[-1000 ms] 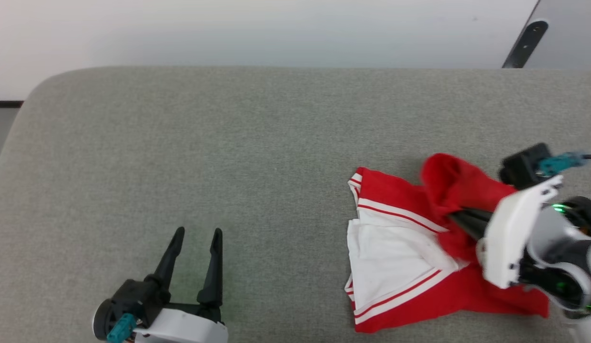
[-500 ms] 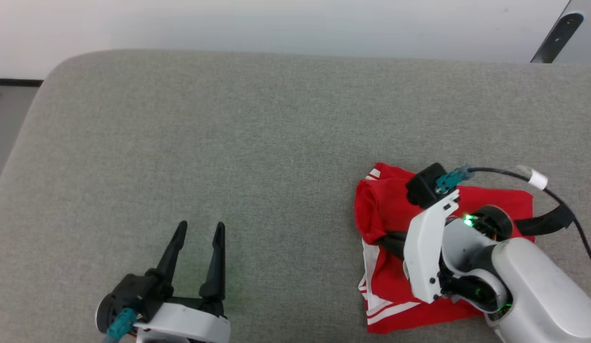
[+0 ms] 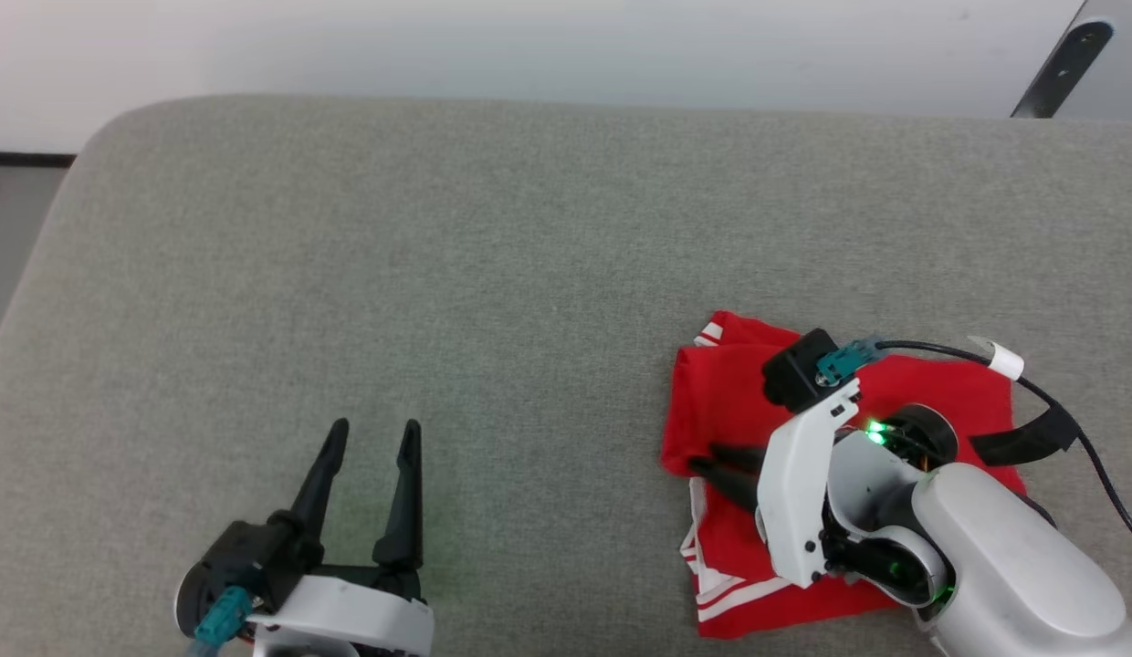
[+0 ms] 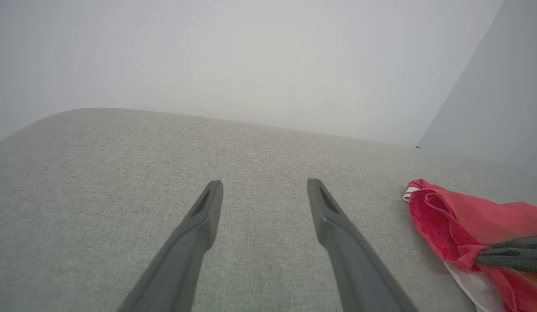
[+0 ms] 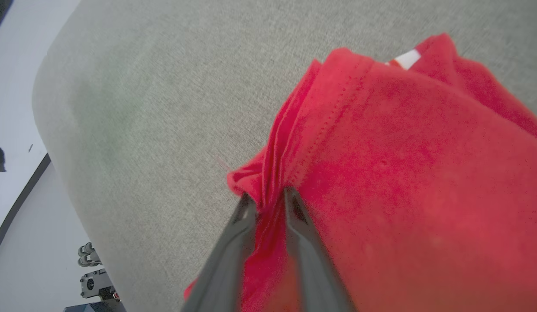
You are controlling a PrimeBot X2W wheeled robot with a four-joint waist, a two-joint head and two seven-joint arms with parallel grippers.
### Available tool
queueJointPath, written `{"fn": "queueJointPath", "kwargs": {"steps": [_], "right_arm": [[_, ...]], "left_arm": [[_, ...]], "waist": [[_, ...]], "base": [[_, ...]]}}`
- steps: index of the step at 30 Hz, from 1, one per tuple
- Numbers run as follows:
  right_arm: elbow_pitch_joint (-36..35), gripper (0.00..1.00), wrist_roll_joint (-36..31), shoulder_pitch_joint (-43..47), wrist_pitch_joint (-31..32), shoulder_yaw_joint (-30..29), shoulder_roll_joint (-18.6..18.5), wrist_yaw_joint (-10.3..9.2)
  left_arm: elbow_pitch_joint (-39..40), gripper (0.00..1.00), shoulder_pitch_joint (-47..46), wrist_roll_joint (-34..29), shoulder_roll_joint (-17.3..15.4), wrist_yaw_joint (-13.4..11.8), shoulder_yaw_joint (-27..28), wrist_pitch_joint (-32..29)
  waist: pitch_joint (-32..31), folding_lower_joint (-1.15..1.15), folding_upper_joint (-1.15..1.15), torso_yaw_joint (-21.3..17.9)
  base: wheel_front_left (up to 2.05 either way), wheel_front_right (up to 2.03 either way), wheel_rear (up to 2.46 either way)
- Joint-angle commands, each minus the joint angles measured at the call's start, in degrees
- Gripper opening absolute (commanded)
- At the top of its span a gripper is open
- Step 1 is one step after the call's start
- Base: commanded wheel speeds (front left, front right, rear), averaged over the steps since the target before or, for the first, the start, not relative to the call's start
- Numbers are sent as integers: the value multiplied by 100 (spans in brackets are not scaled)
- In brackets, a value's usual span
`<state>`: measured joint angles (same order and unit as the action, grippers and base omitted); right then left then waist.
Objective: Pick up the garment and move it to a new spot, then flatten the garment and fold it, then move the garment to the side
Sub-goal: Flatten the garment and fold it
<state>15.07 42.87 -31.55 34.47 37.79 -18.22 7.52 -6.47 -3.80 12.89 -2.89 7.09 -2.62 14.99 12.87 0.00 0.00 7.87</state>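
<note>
The right end effector (image 3: 703, 458) and arm cover half the garment (image 3: 721, 392)

Grey fabric cushion (image 3: 493, 237), pale wall (image 3: 529, 41)

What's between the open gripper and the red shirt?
Just bare grey cushion lies between the left gripper and the shirt. The head view shows it, and the left wrist view does too.

Garment (image 3: 721, 401) soft matt cloth; cushion (image 3: 493, 274) coarse weave, probably upholstery.
</note>
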Motion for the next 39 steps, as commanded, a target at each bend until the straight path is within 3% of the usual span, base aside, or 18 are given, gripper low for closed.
{"fn": "queueJointPath", "kwargs": {"steps": [1, 12, 17, 21, 28, 39], "right_arm": [[-38, 100, 98, -111, -113, 51, -31, -8], [-282, 100, 440, 306, -1198, -480, -636, -8], [-210, 100, -20, 690, -1993, -565, -1065, -8], [0, 100, -399, 997, -2678, -796, -1201, -8], [270, 100, -712, 1650, -3374, -1479, -955, -9], [-355, 100, -1269, 2759, -3729, -2637, -515, -9]], "left_arm": [[-4, 100, 6, -39, 1, 0, 22, 19], [-201, 100, 83, -209, -29, 33, 176, 19], [-449, 100, 133, -169, -117, 36, 171, 19], [-641, 100, 192, -73, -194, 38, 129, 20], [-862, 100, 470, -52, -359, 40, 170, 20], [-574, 100, 1206, 67, -510, -25, 319, 20]], "waist": [[-74, 0, 0, -73], [-520, 0, 0, -465], [-751, 0, 0, -623], [-913, 0, 0, -716], [-1227, 0, 0, -887], [-1419, 0, 0, -1026]], "base": [[0, 0, 0], [0, 0, 0], [0, 0, 0], [0, 0, 0], [0, 0, 0], [0, 0, 0]]}}
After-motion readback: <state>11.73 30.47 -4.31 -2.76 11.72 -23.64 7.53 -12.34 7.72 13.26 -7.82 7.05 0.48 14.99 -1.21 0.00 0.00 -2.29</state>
